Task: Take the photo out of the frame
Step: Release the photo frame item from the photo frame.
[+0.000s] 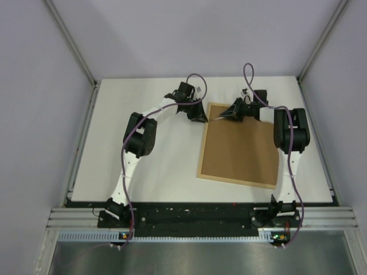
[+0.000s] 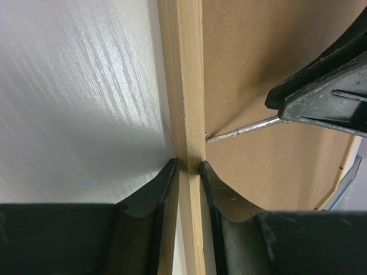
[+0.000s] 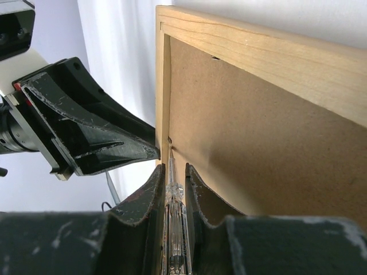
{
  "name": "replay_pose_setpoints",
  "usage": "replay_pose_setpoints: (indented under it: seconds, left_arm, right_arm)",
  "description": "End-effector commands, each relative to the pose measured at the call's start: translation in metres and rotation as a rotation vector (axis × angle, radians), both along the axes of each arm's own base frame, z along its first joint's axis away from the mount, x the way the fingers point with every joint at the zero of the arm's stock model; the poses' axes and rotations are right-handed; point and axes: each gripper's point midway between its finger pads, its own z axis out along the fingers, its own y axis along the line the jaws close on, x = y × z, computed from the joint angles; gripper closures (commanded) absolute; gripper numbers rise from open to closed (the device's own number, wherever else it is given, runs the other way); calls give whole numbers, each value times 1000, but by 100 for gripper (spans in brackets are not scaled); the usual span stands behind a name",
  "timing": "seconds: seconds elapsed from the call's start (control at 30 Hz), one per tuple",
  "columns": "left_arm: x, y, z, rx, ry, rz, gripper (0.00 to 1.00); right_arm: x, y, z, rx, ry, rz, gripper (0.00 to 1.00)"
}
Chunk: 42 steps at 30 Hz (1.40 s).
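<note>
We have the frame [image 1: 202, 146] lying back-up, right of centre on the white tabletop [image 1: 160, 166], pale walls [image 1: 189, 34] all round. Our left gripper [image 2: 188, 166] pinches its left rail near the far corner; the right gripper [image 3: 172, 169] clamps a screwdriver [image 3: 172, 209], tip at that rail.

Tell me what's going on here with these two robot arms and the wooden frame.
The frame lies face down, its brown backing board up. The left gripper clamps one side rail, while the right gripper holds a slim screwdriver with its tip at that rail's inner edge. The board is in place and the photo is out of sight.
</note>
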Motion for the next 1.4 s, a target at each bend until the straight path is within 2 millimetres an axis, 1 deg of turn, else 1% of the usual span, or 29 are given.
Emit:
replay_pose_setpoints:
  seconds: [0.0, 0.23, 0.47, 0.9, 1.1, 1.23, 1.37]
  left_arm:
    - [-3, 1, -3, 55, -18, 4, 75]
    - [-4, 0, -4, 52, -13, 1, 75]
    - [-5, -2, -3, 48, -13, 0, 75]
    - [-7, -3, -2, 44, -8, -5, 75]
    - [-8, -5, -1, 38, -6, -7, 75]
    - [-7, -5, -1, 46, -10, -2, 75]
    - [-8, -3, -1, 53, -13, -5, 75]
  right_arm:
    - [8, -15, 9, -46, -60, -46, 100]
    - [13, -12, 5, -36, -52, -54, 100]
    - [13, -1, 3, -35, -56, -39, 100]
    - [17, 11, -3, -33, -49, -26, 100]
    - [16, 27, -4, -13, -36, -3, 100]
    - [12, 36, 1, -12, -41, 16, 100]
    - [11, 28, 3, -28, -49, 3, 100]
